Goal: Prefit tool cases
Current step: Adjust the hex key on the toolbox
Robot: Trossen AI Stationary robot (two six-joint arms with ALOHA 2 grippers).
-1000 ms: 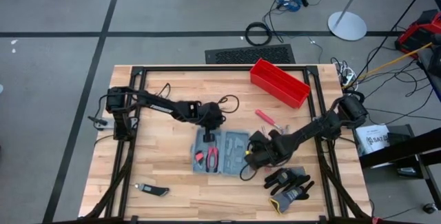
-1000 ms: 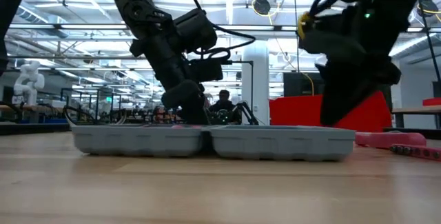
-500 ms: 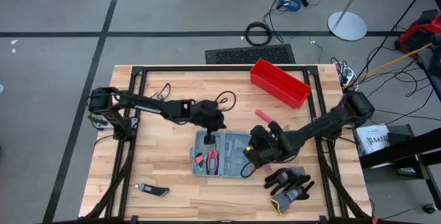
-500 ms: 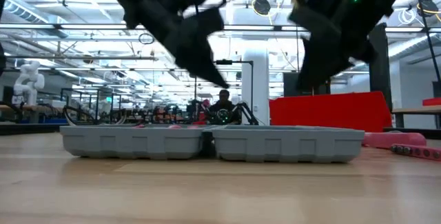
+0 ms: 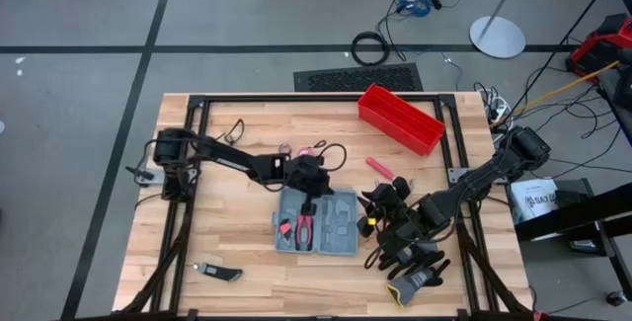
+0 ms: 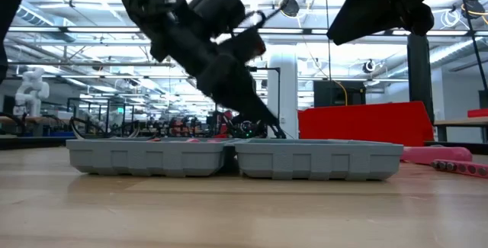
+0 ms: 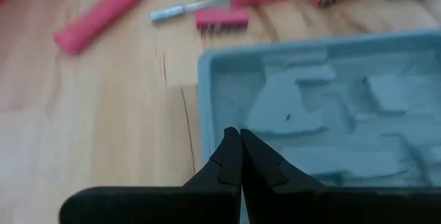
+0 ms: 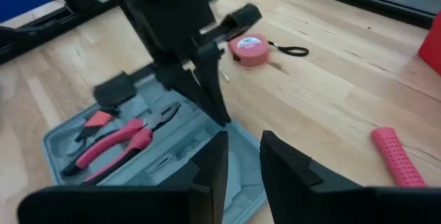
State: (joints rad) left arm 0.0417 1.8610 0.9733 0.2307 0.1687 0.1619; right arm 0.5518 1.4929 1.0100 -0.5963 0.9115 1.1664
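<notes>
Grey-blue tool case point(image 5: 318, 221) open, beneath closed left gripper point(image 5: 309, 200)

left claw point(image 5: 309, 200) over open tool case point(image 5: 318, 221), gloves point(image 5: 415, 263) beside it

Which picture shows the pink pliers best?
The right wrist view: the pliers lie plainly in the open grey case. The high view shows them small. The low view hides them behind the case wall; the left wrist view misses them.
</notes>
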